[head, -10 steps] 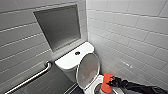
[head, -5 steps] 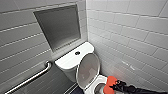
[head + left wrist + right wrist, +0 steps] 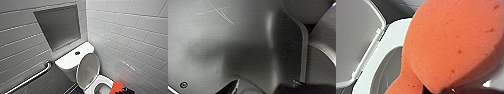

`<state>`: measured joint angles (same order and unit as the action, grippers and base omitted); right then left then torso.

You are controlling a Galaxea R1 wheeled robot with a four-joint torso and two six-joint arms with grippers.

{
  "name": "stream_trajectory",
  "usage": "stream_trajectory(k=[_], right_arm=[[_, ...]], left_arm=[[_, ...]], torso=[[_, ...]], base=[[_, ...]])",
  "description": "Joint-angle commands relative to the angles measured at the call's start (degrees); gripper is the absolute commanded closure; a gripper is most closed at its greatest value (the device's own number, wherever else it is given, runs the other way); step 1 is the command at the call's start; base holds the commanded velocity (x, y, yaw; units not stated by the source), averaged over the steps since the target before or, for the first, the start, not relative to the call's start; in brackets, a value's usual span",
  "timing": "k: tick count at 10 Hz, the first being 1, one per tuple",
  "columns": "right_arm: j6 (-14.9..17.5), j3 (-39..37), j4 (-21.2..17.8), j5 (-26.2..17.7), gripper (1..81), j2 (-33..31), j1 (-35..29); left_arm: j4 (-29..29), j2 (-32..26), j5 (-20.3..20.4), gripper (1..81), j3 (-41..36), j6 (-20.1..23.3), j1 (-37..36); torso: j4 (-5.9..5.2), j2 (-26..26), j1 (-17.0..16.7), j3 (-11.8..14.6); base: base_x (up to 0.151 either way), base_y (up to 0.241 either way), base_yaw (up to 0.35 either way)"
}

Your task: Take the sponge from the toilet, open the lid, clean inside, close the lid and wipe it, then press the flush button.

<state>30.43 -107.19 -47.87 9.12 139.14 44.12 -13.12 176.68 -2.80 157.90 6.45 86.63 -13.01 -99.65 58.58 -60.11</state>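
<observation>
The white toilet (image 3: 72, 61) stands in the corner with its lid (image 3: 88, 70) raised, grey inner face showing. On the tank top sits the dark flush button (image 3: 77, 53). My right gripper (image 3: 124, 90) is shut on the red-orange sponge (image 3: 116, 87) and holds it over the right side of the seat rim (image 3: 103, 81). In the right wrist view the squeezed sponge (image 3: 453, 47) hangs above the seat (image 3: 381, 62) and the open bowl (image 3: 389, 72). The left gripper (image 3: 264, 88) is open close to a smooth grey surface, with nothing between its dark tips.
A metal grab bar (image 3: 31, 78) runs along the grey tiled wall at the left. A recessed grey panel (image 3: 60, 26) sits above the tank. White tiled wall (image 3: 135, 40) closes in tightly on the toilet's right.
The sponge and my right gripper have shifted slightly toward the lower right of the head view. The lid stays raised.
</observation>
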Motion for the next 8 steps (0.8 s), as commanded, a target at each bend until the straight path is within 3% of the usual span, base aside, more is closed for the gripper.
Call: stream_trajectory(k=[1,5,8], right_arm=[[0.16,8.14,-0.82,3.01,81.1,-5.95,-3.03],[0.25,20.54,-0.73,13.9,81.1,-10.17,3.3],[0.33,22.83,-0.2,20.39,81.1,-8.42,10.07]], left_arm=[[-0.24,-0.09,-4.32,1.0,-0.14,0.49,0.52],[-0.24,-0.18,-4.23,1.0,-0.14,0.49,0.52],[-0.15,-0.45,-4.23,1.0,-0.14,0.49,0.44]], torso=[[0.0,0.0,0.0,0.0],[0.0,-0.02,0.0,0.0],[0.0,-0.02,0.0,0.0]], base=[[0.0,0.0,0.0],[0.0,0.0,0.0],[0.0,0.0,0.0]])
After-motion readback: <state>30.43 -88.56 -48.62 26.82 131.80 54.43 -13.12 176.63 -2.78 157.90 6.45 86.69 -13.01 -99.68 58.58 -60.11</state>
